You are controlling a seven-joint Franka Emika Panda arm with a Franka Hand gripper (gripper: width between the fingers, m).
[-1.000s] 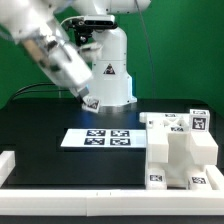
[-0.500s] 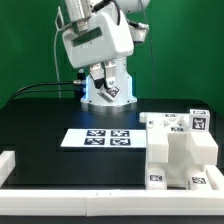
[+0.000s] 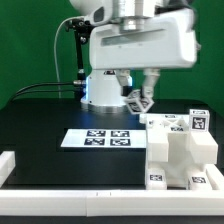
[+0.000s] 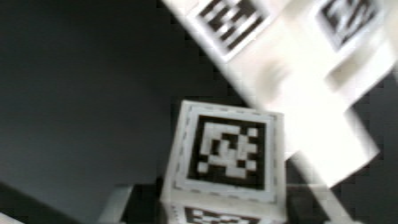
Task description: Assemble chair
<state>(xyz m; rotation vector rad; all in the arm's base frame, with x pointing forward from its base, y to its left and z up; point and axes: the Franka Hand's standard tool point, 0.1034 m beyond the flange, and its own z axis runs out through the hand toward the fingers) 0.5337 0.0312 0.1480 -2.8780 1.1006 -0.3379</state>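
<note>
no readable words or numbers; only black-and-white marker tags, on the marker board (image 3: 97, 138), on the white chair parts (image 3: 182, 150), on the held piece (image 4: 222, 160)

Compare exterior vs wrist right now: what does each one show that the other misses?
Exterior only: the arm's base, the whole marker board on the black table, and the white chair parts at the exterior view's right. Wrist only: a close, fairly sharp look at a tagged white piece near the lens. Both: the pincer carrying that tagged piece, and tagged white surfaces beyond it.
</note>
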